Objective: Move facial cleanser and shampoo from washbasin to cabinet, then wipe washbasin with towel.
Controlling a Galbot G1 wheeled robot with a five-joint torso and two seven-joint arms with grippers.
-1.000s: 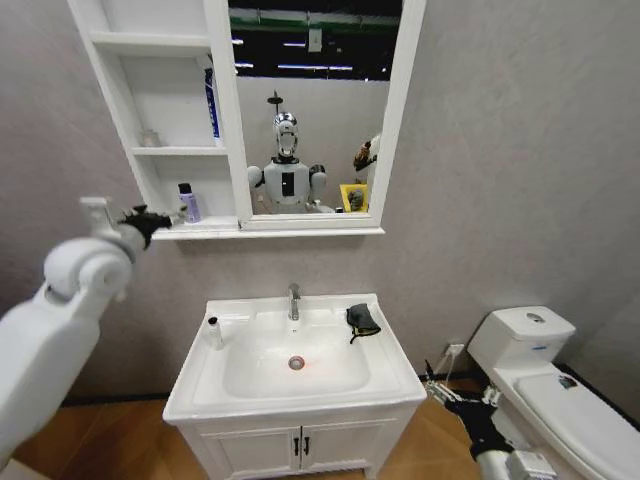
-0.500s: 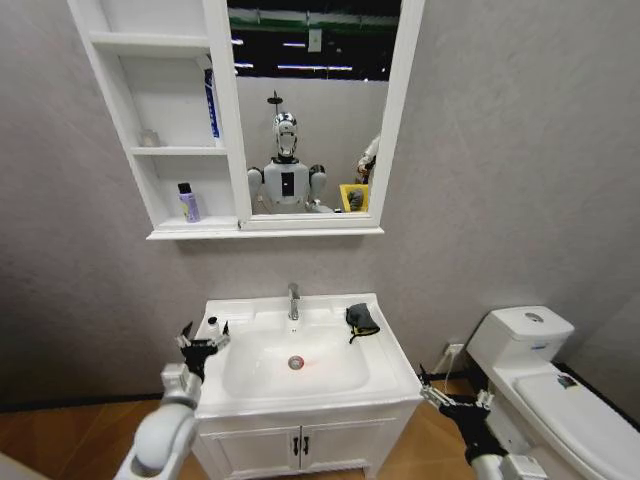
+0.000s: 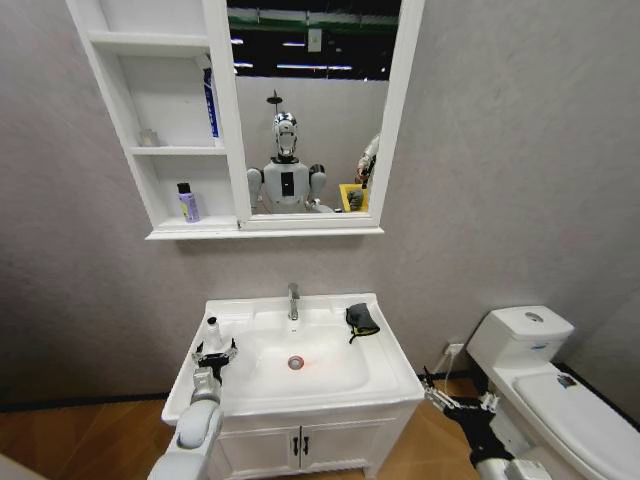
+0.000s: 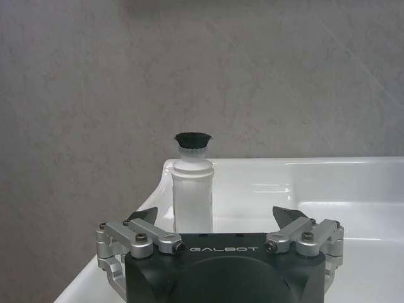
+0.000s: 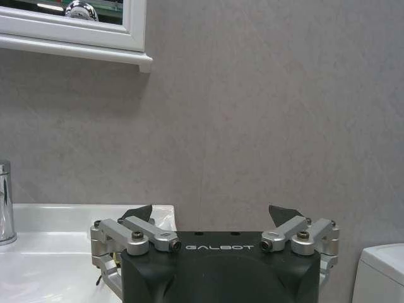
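Head view shows the left gripper [image 3: 214,351] low over the left rim of the white rectangular ceramic washbasin [image 3: 395,362], its fingers spread wide and empty around a small white bottle with a black cap [image 3: 213,331] standing upright there. The right gripper [image 3: 458,402] hangs parked beside the basin, near the white toilet [image 3: 545,385], fingers likewise wide and empty. A small purple bottle with a black cap [image 3: 187,202] stands on the lowest shelf of the white three-shelf cabinet [image 3: 120,100] joined to the mirror. The black-grey towel [image 3: 361,320] lies on the basin's right rim. Risk, as I judge it: the bottle is slim and tall on glossy ceramic, so an off-centre closing finger could tip it into the bowl or off the edge. Grey textured wall behind, wooden floor below.
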